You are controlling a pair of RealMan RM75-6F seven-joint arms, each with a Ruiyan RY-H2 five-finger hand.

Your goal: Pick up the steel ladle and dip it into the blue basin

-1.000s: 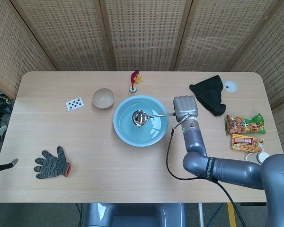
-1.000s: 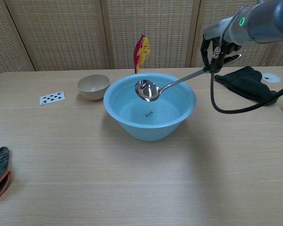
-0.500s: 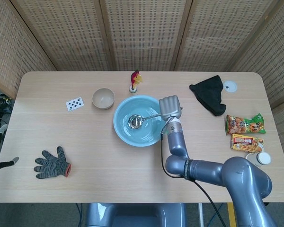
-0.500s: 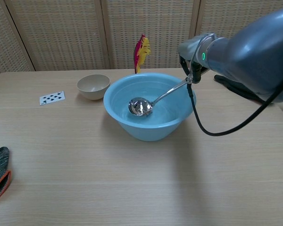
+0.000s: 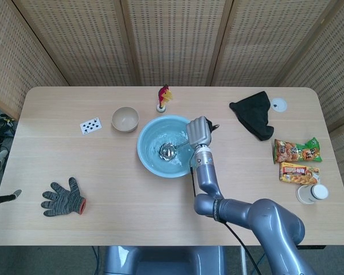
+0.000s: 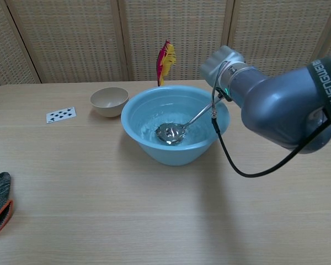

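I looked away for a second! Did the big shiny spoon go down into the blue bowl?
Yes. The steel ladle sank lower: earlier its scoop hung near the rim of the blue basin; now it sits at the bottom, held by the right hand.

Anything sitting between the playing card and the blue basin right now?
Yes: the small beige bowl sits between the playing card and the blue basin, apart from both. The head view shows it best.

ladle (image 5: 168, 150) in basin (image 5: 151, 135) | bowl (image 5: 125, 119) left of basin | glove (image 5: 63, 197) front-left
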